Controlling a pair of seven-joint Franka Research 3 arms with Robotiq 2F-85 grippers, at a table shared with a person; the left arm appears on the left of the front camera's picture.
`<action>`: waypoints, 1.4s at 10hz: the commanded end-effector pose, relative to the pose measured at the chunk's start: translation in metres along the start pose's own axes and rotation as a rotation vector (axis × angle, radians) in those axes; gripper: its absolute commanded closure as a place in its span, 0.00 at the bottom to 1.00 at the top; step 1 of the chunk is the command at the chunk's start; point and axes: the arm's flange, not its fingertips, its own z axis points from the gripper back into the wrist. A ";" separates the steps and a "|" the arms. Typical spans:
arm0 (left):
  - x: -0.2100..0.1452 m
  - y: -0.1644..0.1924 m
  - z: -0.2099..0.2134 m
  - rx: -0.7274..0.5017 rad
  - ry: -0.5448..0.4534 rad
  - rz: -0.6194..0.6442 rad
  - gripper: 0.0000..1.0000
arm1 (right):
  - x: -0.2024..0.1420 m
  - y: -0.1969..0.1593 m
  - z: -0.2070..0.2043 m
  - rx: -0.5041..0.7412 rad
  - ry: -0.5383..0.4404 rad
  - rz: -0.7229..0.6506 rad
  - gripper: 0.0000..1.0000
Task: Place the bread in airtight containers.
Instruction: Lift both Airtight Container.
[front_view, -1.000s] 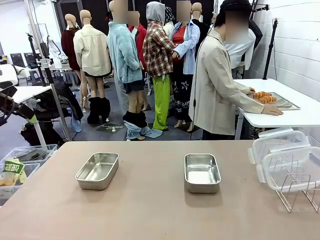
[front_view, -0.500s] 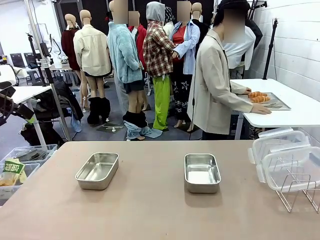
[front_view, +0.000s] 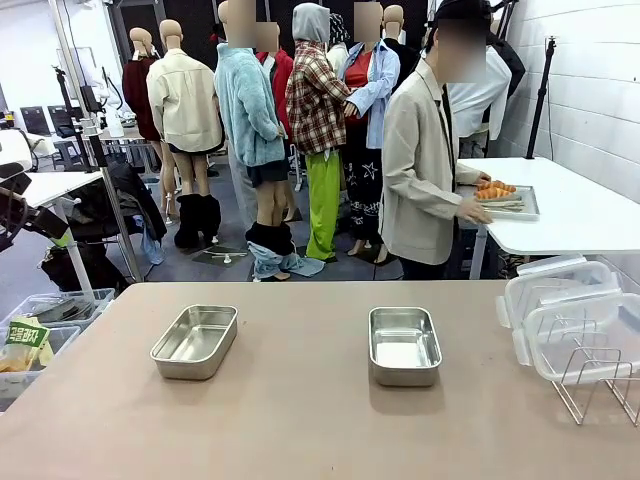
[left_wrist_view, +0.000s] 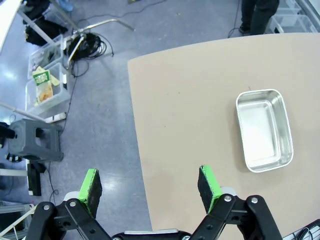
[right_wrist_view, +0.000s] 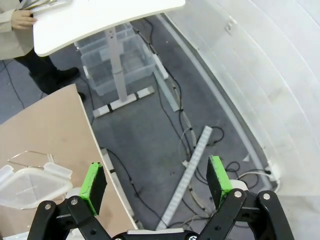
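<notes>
Two lidless, empty steel tins are seen on the tan table (front_view: 300, 420), well apart: the left tin (front_view: 195, 341) at lower left of centre, the right tin (front_view: 404, 345) just right of centre. Clear lids (front_view: 560, 315) are stacked at a wire rack (front_view: 595, 385) at the lower right edge. At upper right, a tray (front_view: 518, 204) bearing bread rolls (front_view: 494, 190) is gripped by a person's hand (front_view: 474, 211) at the edge of a white table (front_view: 585, 215).

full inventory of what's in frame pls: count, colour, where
tins: 2, steel, empty, apart on tan table
lids: 2, clear, at wire rack
wire rack: 1, silver, table's right edge
bread: count unclear, golden-brown, on tray
tray: 1, steel, at white table
person: 1, beige jacket, hands on tray
left tool: open, green pads, over table edge
right tool: open, green pads, over floor
</notes>
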 end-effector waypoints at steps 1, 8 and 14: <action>0.000 0.001 0.002 -0.001 0.003 -0.011 0.00 | 0.001 0.002 0.000 -0.006 0.000 0.016 0.00; 0.000 0.001 0.002 -0.001 0.003 -0.011 0.00 | 0.001 0.002 0.000 -0.006 0.000 0.016 0.00; 0.000 0.001 0.002 -0.001 0.003 -0.011 0.00 | 0.001 0.002 0.000 -0.006 0.000 0.016 0.00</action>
